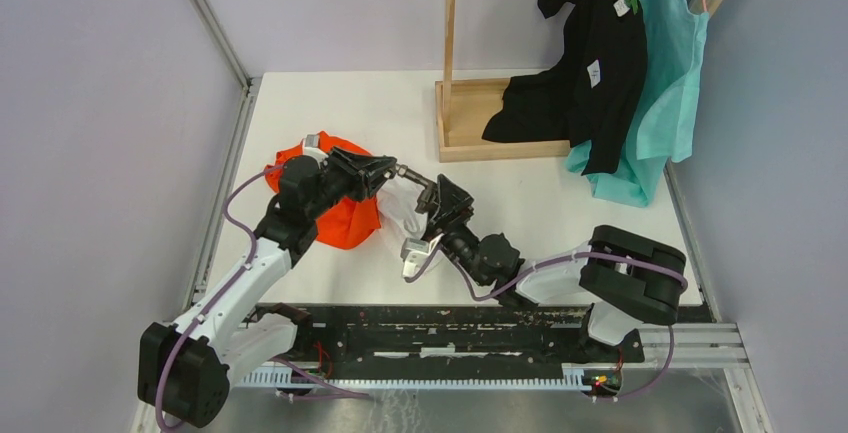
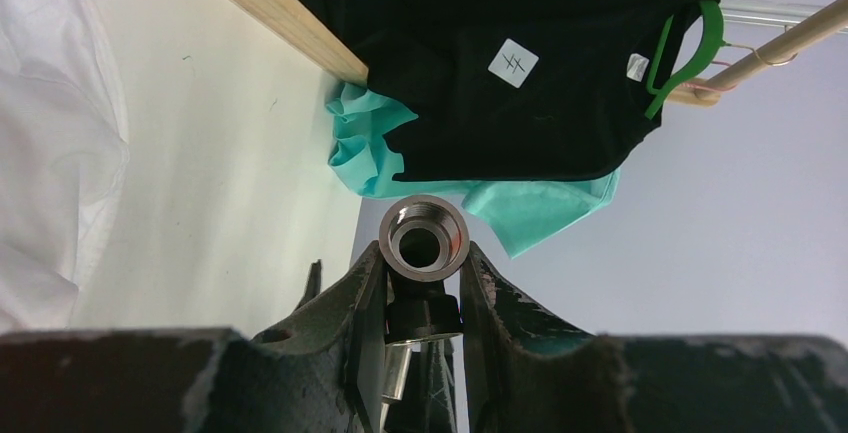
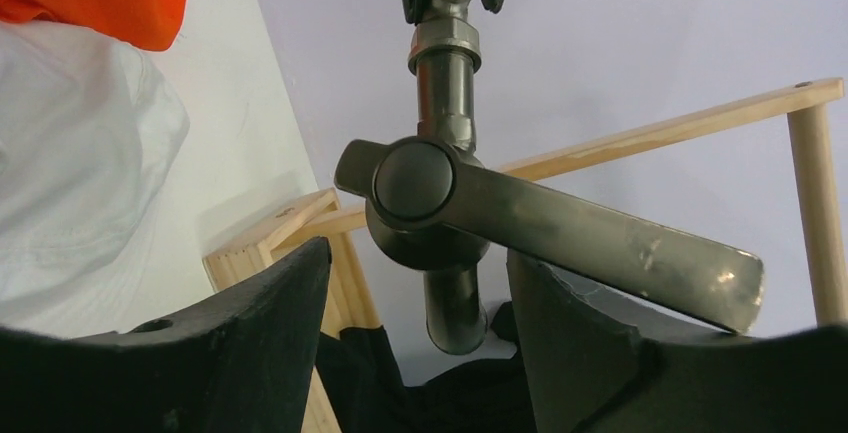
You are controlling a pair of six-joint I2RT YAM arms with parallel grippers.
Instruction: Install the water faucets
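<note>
- Above the middle of the table (image 1: 330, 103), the faucet (image 1: 408, 173) hangs in the air between the two arms, clear of the surface.
- Left jaws are clamped on the faucet's open threaded end (image 2: 424, 238), reaching in from its 9 o'clock side in the overhead view.
- Right jaws stand apart on either side of the valve body, at the faucet's 4 o'clock in the overhead view. They do not visibly touch it.
- From the right wrist, a straight pipe (image 3: 445, 93) runs from the held end towards 6 o'clock to the valve. A long lever handle (image 3: 600, 238) slants off towards 4 o'clock.
- An orange cloth (image 1: 345, 218) and a white cloth (image 1: 400, 211) lie beneath, and a wooden rack (image 1: 470, 133) stands at 1 o'clock.
- Progress, as a judgement: the parts look joined in one line. How tight the joint is cannot be told, so tightening and mounting seem left.
</note>
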